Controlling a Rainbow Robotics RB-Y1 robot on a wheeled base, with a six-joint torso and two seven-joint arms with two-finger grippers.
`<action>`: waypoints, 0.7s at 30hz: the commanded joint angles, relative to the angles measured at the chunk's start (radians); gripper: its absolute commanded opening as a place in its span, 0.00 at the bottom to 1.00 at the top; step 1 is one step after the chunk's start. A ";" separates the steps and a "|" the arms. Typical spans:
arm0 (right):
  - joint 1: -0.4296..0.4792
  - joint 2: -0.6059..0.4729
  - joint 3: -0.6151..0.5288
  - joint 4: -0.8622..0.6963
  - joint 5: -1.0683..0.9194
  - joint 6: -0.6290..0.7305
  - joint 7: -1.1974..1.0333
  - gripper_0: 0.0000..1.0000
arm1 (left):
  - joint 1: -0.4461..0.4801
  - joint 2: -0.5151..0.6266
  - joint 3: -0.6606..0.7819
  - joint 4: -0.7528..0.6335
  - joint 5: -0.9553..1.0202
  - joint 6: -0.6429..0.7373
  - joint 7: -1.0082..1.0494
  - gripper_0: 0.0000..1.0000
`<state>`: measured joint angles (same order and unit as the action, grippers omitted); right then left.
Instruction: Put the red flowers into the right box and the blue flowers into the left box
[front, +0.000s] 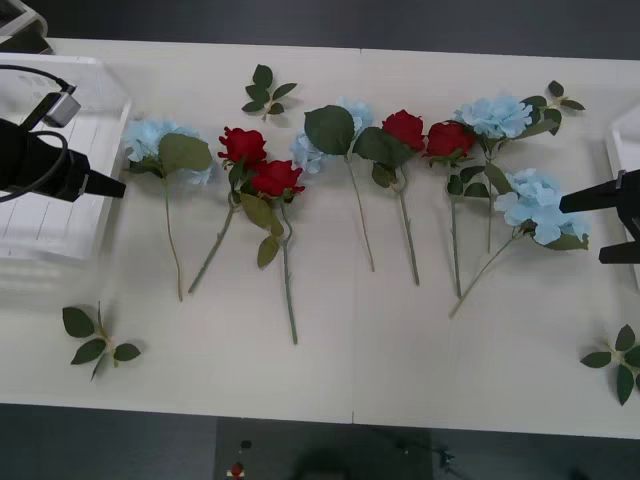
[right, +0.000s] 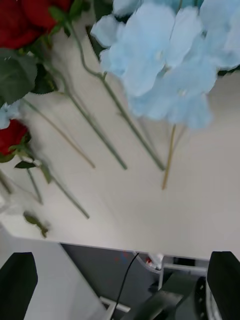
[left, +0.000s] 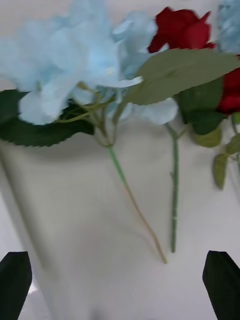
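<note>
I hold the left end effector (front: 118, 187) spread and empty, over the left box (front: 55, 215) edge, just beside the leftmost blue flower (front: 160, 145) lying on the desk (front: 330, 370). I judge the stem is best pinched just under the bloom, fingers across it. Its long axis runs toward me, bloom at the far end. The right end effector (front: 565, 203) is also spread, near a blue flower (front: 535, 205) and the right box (front: 625, 130).

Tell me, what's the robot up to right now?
Left end effector open over the left box, empty. Right end effector open beside a blue flower. All red flowers and blue flowers unsorted on the table. Nothing in the way.
</note>
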<state>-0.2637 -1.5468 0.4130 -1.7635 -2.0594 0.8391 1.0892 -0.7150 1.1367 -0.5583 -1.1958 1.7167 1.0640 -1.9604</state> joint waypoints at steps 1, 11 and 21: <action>0.050 0.070 -0.017 -0.040 0.150 -0.126 -0.066 1.00 | -0.003 -0.049 0.014 0.001 -0.115 -0.091 0.008 1.00; 0.158 0.192 -0.017 -0.048 0.470 -0.269 -0.084 1.00 | 0.065 -0.198 0.014 0.004 -0.339 -0.335 0.018 1.00; 0.156 0.356 -0.017 -0.004 0.748 -0.270 -0.180 1.00 | 0.117 -0.288 0.014 0.002 -0.500 -0.394 0.028 1.00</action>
<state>-0.0876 -1.2127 0.4078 -1.7728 -1.3563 0.5683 1.0086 -0.5928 0.8512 -0.5583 -1.1841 1.2360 0.6780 -1.9603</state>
